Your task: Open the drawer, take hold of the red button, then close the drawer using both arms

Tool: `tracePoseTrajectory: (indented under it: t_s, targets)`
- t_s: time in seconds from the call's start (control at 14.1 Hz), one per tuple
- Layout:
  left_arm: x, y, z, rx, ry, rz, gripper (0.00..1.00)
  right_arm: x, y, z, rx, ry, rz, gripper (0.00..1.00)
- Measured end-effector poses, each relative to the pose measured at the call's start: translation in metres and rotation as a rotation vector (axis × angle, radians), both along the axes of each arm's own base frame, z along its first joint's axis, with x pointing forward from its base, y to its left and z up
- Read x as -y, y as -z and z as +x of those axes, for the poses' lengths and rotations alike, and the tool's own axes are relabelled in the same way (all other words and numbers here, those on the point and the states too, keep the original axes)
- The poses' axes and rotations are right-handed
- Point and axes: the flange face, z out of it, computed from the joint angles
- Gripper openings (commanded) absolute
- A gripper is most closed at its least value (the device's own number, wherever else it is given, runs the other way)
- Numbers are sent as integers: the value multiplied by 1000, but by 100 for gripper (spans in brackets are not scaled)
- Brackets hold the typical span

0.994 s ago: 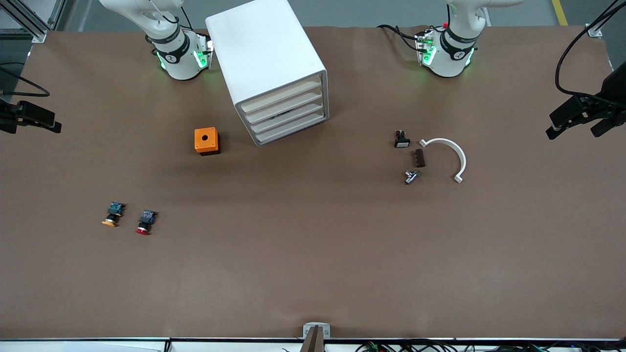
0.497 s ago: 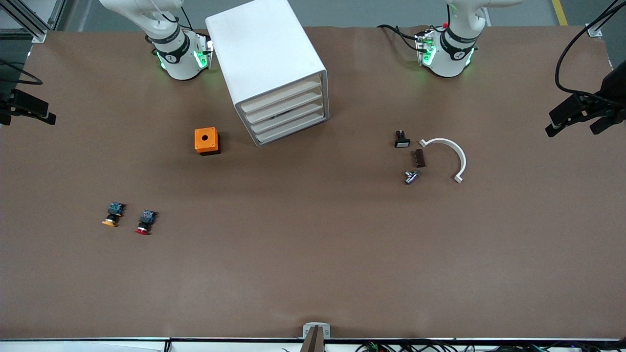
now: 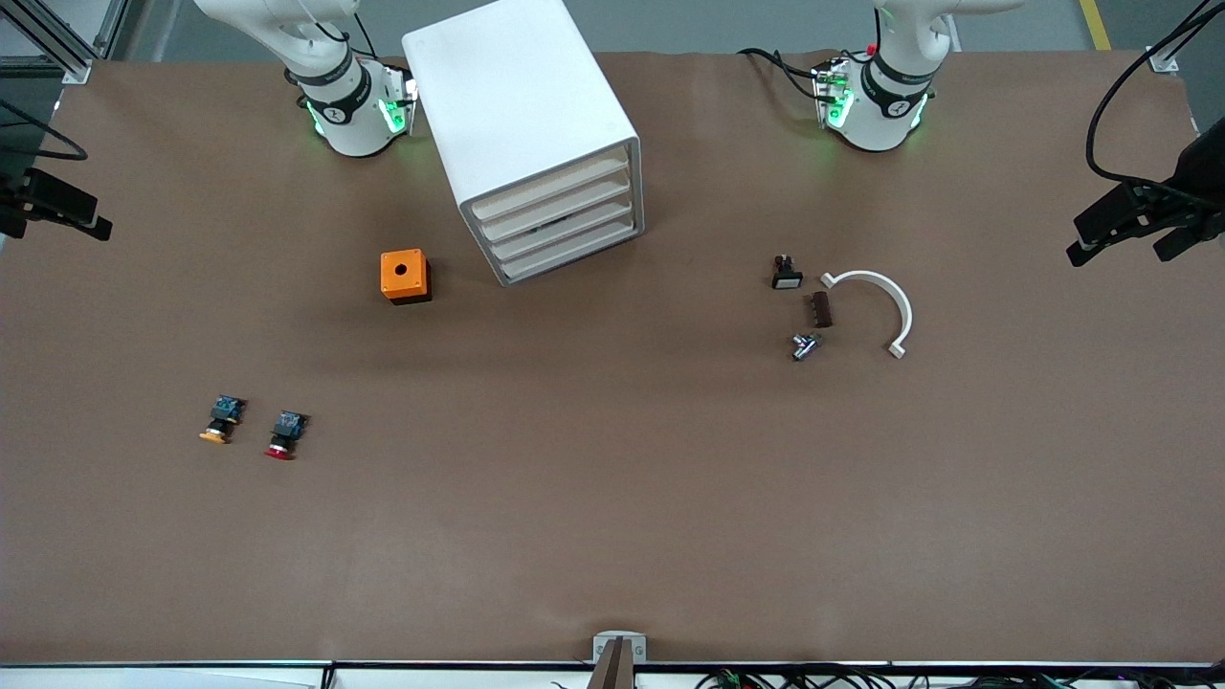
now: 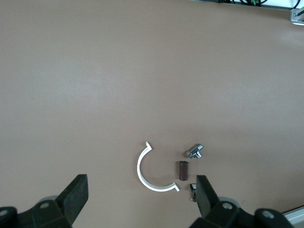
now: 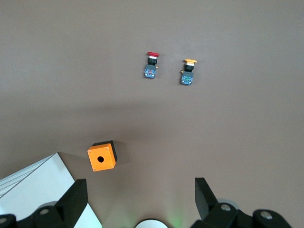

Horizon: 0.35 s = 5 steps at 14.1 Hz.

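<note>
While both grippers hang spread and empty, the button (image 3: pixel 283 434) lies toward the right arm's end; right gripper (image 5: pixel 137 202) suits; left gripper (image 4: pixel 140 202) waits.

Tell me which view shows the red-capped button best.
The right wrist view: the button lies unobstructed, red cap, black body and blue rear distinct, beside the yellow-capped button. The front view shows it smaller, on the table toward the right arm's end. The left wrist view misses it.
</note>
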Motion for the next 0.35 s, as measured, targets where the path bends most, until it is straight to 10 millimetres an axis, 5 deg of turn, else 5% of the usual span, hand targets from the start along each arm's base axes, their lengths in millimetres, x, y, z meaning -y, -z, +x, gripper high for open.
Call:
tracePoseTrajectory:
  t_s: [0.35]
  targets:
    - [0, 0, 0, 0, 0, 0, 100, 1, 1, -19, 11, 11, 6, 100]
